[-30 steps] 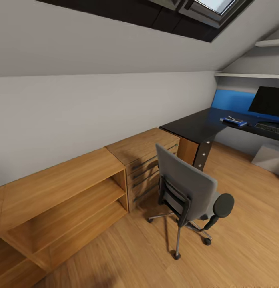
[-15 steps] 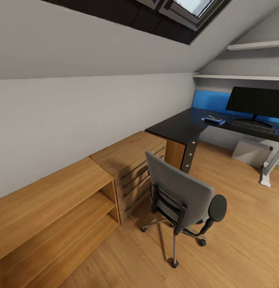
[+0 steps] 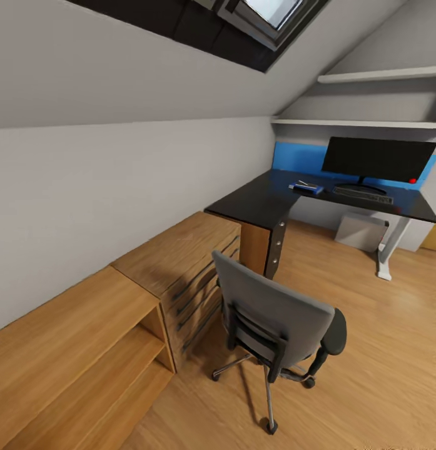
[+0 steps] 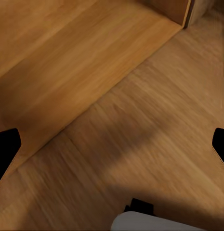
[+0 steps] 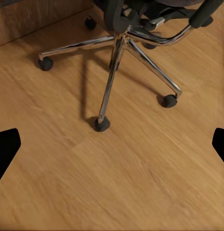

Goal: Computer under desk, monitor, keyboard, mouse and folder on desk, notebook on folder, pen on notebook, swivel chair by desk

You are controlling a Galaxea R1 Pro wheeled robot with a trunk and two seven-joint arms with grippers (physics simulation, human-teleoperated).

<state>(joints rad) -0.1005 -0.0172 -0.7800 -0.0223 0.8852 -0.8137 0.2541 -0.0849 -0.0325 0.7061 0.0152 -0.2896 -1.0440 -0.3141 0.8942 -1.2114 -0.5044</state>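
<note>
Both claws are spread wide and hold nothing, the left gripper (image 4: pixel 112 144) over bare wood floor (image 4: pixel 155 125), the right gripper (image 5: pixel 112 144) above the swivel chair (image 3: pixel 277 319) base, while monitor (image 3: pixel 377 159), keyboard (image 3: pixel 363 195) and blue stack (image 3: pixel 306 187) sit on the desk (image 3: pixel 261 203); no readable writing.

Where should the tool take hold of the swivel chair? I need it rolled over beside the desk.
Probably the top edge of the swivel chair's backrest, approached from behind: the back faces the robot, its upper rim is exposed, and pushing there should roll the castered base toward the desk.
</note>
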